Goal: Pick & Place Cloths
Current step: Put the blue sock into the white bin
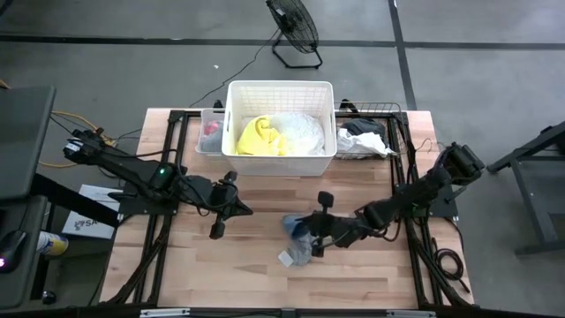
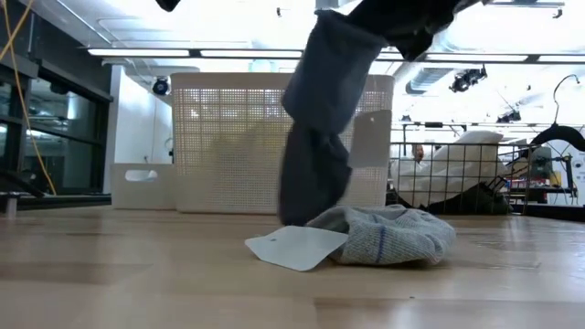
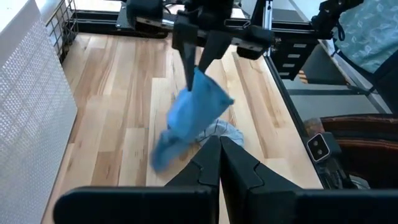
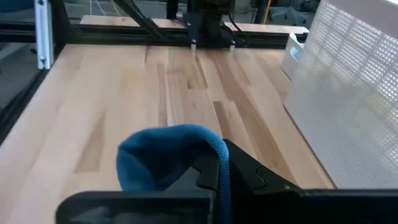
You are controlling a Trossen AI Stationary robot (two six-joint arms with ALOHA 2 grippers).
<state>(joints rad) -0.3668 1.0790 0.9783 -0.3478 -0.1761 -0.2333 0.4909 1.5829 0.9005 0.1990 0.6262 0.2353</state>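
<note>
- Blue-grey cloth pinched in right gripper, tail hanging just above worktop short of basket; may snag or slip loose.
- Left gripper pressed together, idle nearby.

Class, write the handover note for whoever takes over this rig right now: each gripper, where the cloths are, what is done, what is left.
Right gripper: shut on the blue cloth, lifted at table centre, its lower end hanging just clear of the table.
Left gripper: shut, empty, waiting on the table's left side.
Grey cloth with a white tag lies on the table under the blue one.
Done: yellow cloth and white cloth are in the white basket.
Left: basket the blue cloth, then the grey one. Black and white cloths lie in the wire basket right of it.
</note>
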